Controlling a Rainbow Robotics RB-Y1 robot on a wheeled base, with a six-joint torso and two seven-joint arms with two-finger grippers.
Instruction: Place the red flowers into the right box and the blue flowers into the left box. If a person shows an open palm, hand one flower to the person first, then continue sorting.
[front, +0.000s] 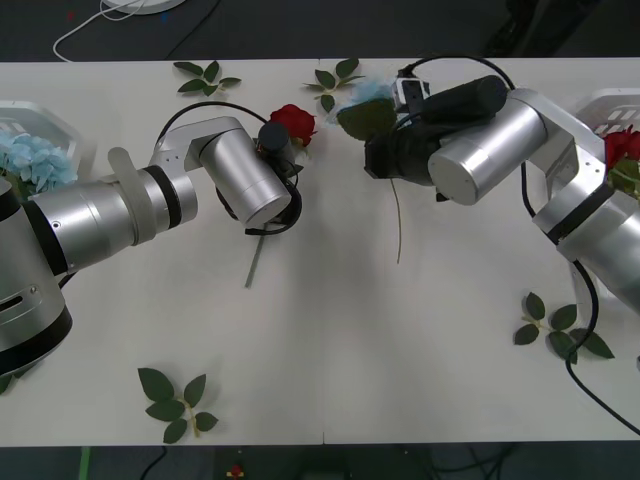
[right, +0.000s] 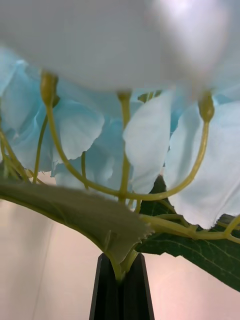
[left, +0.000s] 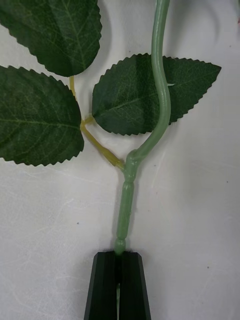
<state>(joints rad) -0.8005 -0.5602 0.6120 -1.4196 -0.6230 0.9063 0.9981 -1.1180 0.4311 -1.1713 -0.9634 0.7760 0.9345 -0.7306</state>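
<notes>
My left gripper (left: 119, 256) is shut on the green stem (left: 159, 95) of a red flower, just below its dark leaves (left: 150, 95). In the front view that rose (front: 293, 122) lies at the table's back centre-left, with my left gripper (front: 273, 137) beside the bloom. My right gripper (right: 120, 260) is shut on the stem of a blue flower (right: 75, 125), whose petals hang close above the fingers. The blue flower (front: 368, 92) shows at the back centre with its stem (front: 398, 225) trailing toward me. The left box (front: 40, 112) holds blue flowers (front: 30, 160). The right box (front: 600, 100) holds a red flower (front: 622, 145).
Loose leaf sprigs lie at the back (front: 208, 78) (front: 335, 78), at the front left (front: 175, 400) and at the front right (front: 555, 325). A black cable (front: 585, 340) runs from the right arm past the front right sprig.
</notes>
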